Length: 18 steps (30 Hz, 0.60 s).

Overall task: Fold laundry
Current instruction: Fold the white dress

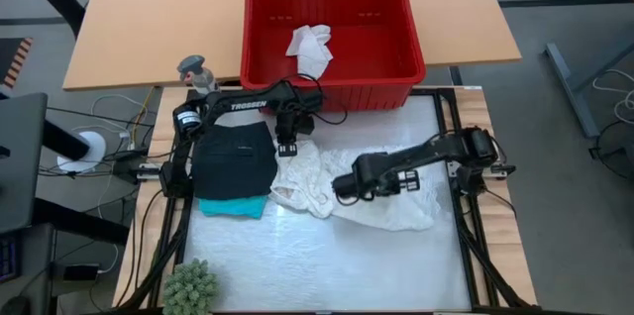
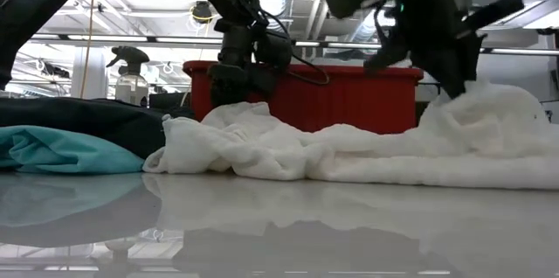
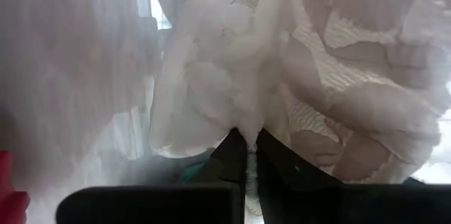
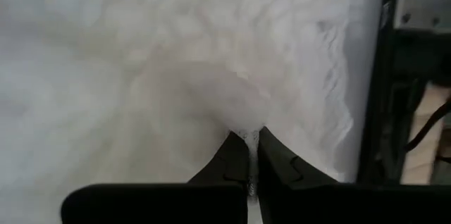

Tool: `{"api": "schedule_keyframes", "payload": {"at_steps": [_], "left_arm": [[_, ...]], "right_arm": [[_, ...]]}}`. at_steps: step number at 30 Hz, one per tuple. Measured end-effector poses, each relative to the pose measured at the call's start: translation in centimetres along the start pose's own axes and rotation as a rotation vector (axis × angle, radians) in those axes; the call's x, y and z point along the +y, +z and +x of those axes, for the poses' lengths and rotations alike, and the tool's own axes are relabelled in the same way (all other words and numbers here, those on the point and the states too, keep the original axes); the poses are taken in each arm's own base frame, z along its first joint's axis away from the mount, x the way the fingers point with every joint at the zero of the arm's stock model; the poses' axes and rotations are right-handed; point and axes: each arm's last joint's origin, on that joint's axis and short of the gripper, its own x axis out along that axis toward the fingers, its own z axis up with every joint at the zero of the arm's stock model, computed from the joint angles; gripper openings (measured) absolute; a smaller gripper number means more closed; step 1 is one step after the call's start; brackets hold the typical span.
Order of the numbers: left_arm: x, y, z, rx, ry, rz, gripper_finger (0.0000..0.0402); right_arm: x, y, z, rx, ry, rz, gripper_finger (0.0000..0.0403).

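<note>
While both arms work over the white table top [image 1: 327, 265], count four pieces of cloth. One white garment [image 1: 381, 201] sprawls crumpled across the middle of the table, one black garment [image 1: 235, 161] lies folded flat to its left, one teal garment [image 1: 238, 206] peeks out from under the black one's near edge, and one small white cloth [image 1: 312, 48] sits alone inside the red basket [image 1: 396, 77] at the far side.

Two grippers, both on the same white garment. The left gripper [image 1: 287, 147] is at the garment's far-left corner, just beside the black piece, its fingers [image 3: 236, 157] pinched tight on a bunched fold. The right gripper [image 1: 347, 188] is raised above the table, holding up the garment's right part, fingers [image 4: 236, 157] clamped on a puckered bit of cloth. In the low view the fabric rises in a hump at the right gripper [image 2: 454, 86].

One green fuzzy plant [image 1: 190, 287] sits at the near-left corner.
</note>
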Motion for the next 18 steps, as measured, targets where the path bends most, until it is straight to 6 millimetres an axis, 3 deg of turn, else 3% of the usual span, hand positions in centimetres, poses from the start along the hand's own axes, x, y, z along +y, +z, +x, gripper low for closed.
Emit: {"api": "schedule_keyframes", "payload": {"at_steps": [11,18], "left_arm": [[0.0,0.1,0.0,-0.009,0.003,0.002,0.0002],[0.0,0.2,0.0,-0.028,-0.028,0.002,0.0002]], "right_arm": [[-0.1,6.9,1.2,-0.112,-0.049,-0.006,0.0036],[-0.9,10.9,1.7,-0.077,-0.069,-0.021,0.0037]]}}
